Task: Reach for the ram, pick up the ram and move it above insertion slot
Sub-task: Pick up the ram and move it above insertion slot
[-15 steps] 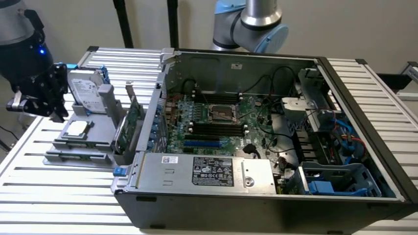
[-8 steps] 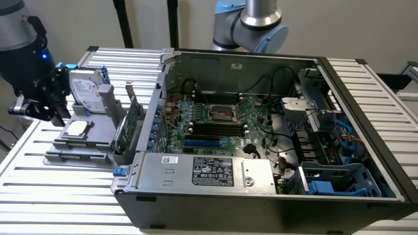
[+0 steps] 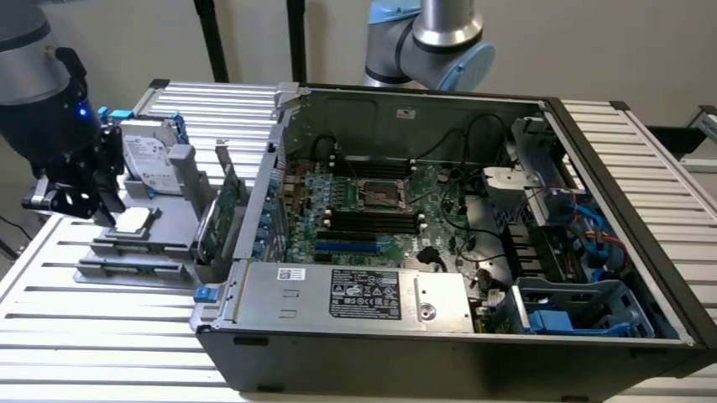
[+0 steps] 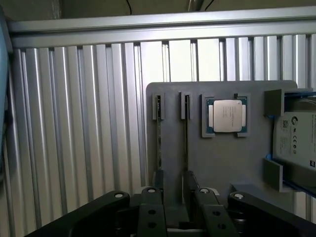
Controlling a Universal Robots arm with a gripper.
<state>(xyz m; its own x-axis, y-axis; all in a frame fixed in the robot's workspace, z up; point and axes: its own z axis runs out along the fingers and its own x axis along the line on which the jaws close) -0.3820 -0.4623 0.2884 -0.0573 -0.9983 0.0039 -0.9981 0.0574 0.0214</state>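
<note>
Black two-fingered gripper [image 4: 174,190] sits closest to the wrist camera, its jaws standing open with bare grey plate showing between them and nothing held. Largest in the scene is the open black computer case [image 3: 448,361], lying on its side on the ribbed aluminium table [image 4: 74,123]. The dark memory slots [image 3: 375,221] on its green motherboard are well apart from the gripper, toward the exterior view's right. Beside the case, under the gripper, lies the flat grey plastic fixture plate [image 4: 217,163]. It carries a silver-labelled hard drive [image 4: 296,140] at one edge, a square metal-capped processor [image 4: 227,116] in a recess, and two narrow parallel slots. The ram [image 4: 186,143], a long thin circuit-board stick, stands on edge in the slot nearer the processor and reads as a thin dark line. A second stick [image 4: 159,143] like it stands in the neighbouring slot. The gripper's centre hangs over the gap between the two and appears to touch neither. I judge the ram light, stiff and brittle: easily cracked by twisting and smooth on its flat faces. The sound hold looks to be across those two faces near mid-length, with the jaws square to the board.
</note>
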